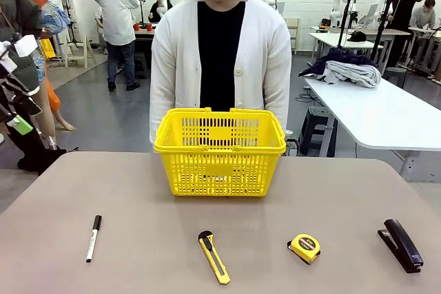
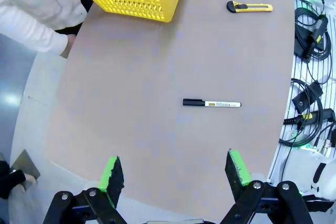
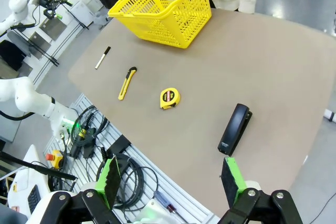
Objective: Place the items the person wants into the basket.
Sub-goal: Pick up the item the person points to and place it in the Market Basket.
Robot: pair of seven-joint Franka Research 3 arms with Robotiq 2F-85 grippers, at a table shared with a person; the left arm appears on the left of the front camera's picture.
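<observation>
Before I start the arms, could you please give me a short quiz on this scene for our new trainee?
1. Fill the gap: the tape measure lies between the utility knife and the ___.
2. Which tool lies farthest to the robot's left? A) utility knife B) marker C) tape measure
3. True or false: the left hand and the right hand both stand open, holding nothing.

Key: 1 stapler; 2 B; 3 true.
</observation>
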